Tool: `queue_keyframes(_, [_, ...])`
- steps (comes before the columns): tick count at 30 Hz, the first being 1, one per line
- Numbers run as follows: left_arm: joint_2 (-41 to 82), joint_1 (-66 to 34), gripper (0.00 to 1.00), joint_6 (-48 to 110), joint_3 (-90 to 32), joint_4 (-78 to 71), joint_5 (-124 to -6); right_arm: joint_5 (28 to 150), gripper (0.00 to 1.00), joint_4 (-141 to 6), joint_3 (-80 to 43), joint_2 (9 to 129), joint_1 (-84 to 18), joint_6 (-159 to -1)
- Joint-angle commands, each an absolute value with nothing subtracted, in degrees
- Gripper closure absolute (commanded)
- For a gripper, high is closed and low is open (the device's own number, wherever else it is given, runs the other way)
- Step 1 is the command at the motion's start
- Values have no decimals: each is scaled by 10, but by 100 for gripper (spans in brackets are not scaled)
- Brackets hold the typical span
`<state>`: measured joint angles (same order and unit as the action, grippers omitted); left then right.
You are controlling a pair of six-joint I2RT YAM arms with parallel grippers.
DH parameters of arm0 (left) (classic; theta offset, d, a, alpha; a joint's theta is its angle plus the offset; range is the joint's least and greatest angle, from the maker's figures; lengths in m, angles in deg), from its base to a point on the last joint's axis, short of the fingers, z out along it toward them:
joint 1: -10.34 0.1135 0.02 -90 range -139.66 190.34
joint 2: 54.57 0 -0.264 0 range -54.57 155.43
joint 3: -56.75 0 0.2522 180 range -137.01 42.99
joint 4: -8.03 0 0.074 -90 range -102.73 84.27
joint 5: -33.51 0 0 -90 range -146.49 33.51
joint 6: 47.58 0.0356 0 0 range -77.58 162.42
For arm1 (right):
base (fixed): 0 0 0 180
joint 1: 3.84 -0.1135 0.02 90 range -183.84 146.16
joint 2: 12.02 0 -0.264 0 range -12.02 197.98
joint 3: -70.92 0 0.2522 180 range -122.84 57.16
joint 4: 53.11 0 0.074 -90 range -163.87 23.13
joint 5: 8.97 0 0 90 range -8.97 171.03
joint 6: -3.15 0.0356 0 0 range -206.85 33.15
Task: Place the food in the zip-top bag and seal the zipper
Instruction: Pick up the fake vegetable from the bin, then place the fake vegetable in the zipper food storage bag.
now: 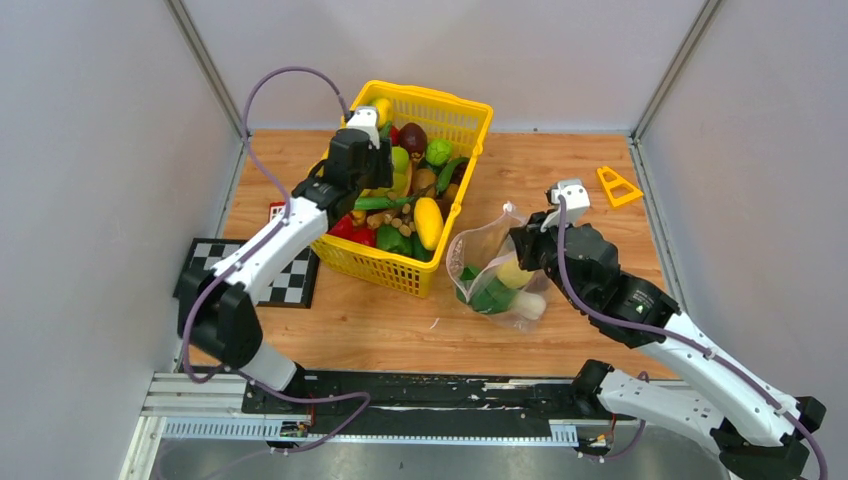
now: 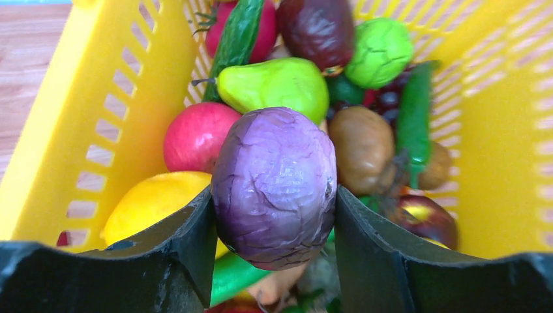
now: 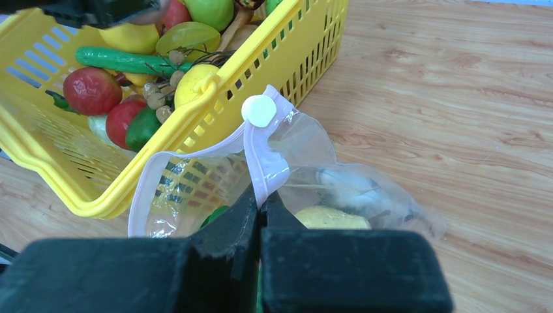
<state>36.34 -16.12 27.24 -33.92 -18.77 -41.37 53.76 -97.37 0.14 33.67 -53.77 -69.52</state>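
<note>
My left gripper (image 2: 272, 222) is shut on a purple toy cabbage (image 2: 274, 186) and holds it over the other food (image 2: 274, 85) in the yellow basket (image 1: 455, 120). In the top view the left gripper (image 1: 365, 150) is above the basket. My right gripper (image 3: 261, 202) is shut on the pale pink zipper strip (image 3: 261, 163) of the clear zip-top bag (image 1: 495, 265), holding the mouth open beside the basket. The bag holds a green piece (image 1: 490, 295), a yellow piece (image 3: 329, 218) and a whitish piece (image 3: 345, 186). A white slider tab (image 3: 259, 110) sits on the zipper.
A black-and-white checkerboard (image 1: 255, 270) lies left of the basket. An orange triangle (image 1: 618, 185) lies at the far right of the wooden table (image 1: 380, 325). Grey walls stand close on the left, right and back.
</note>
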Motion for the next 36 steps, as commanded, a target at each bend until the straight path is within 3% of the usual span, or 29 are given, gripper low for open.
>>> queue_keyframes(1, [251, -159, 57, 240, -310, -117, -510, 546, 100, -942, -14, 342, -537, -696])
queue_keyframes(6, [156, -173, 58, 201, -244, -39, -687, 550, 100, -947, -24, 351, -536, -691])
queue_keyframes(13, [102, -287, 58, 278, -236, -73, -762, 546, 100, -955, -36, 360, -537, -682])
queue_keyframes(19, [111, -364, 58, 328, -221, -108, -782, 555, 100, -963, -45, 356, -537, -677])
queue_keyframes(36, [209, -432, 57, 386, -285, -182, -764, 582, 100, -1041, -105, 357, -537, -674])
